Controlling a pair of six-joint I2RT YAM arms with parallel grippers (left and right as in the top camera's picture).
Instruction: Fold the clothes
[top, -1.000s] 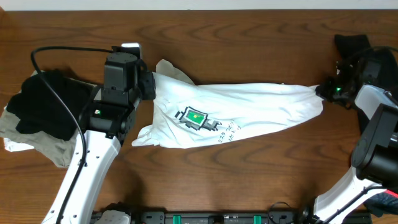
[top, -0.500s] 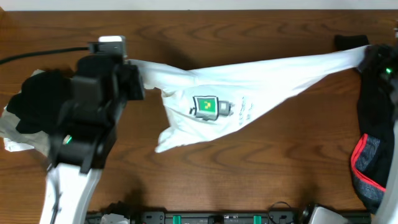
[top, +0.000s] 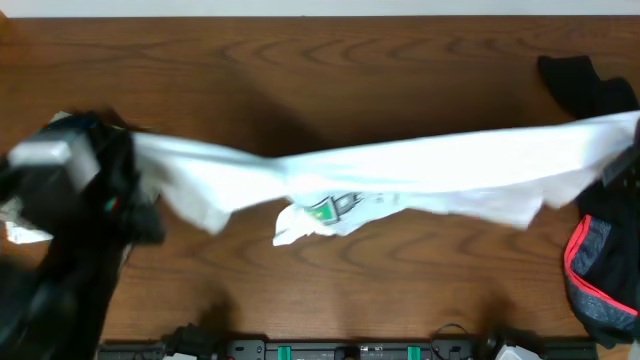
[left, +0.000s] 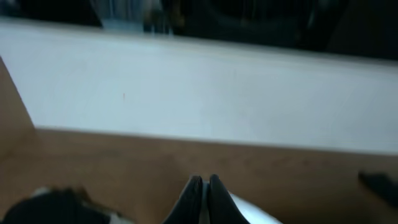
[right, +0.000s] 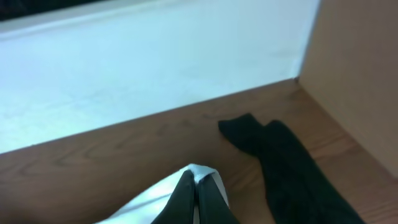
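Overhead, the white T-shirt (top: 430, 165) is pulled into a long band across the table (top: 330, 60), running from the left side to the right edge. Its green logo (top: 326, 207) sits crumpled on the near side of the band, around the middle. The left arm (top: 70, 200) is a dark blur at the left end of the cloth.

In the left wrist view, the left gripper (left: 205, 185) has its fingers pressed together with no gap. White cloth shows just beside them at the bottom, so it seems to pinch the shirt's left end, though the picture is soft.

In the right wrist view, the right gripper (right: 197, 183) is closed tight on a fold of the white cloth, which comes out on both sides of the fingers.

A black, red-trimmed garment (top: 600, 275) lies at the near right, partly under the shirt's right end. More of the same garment lies at the far right, beyond the shirt.
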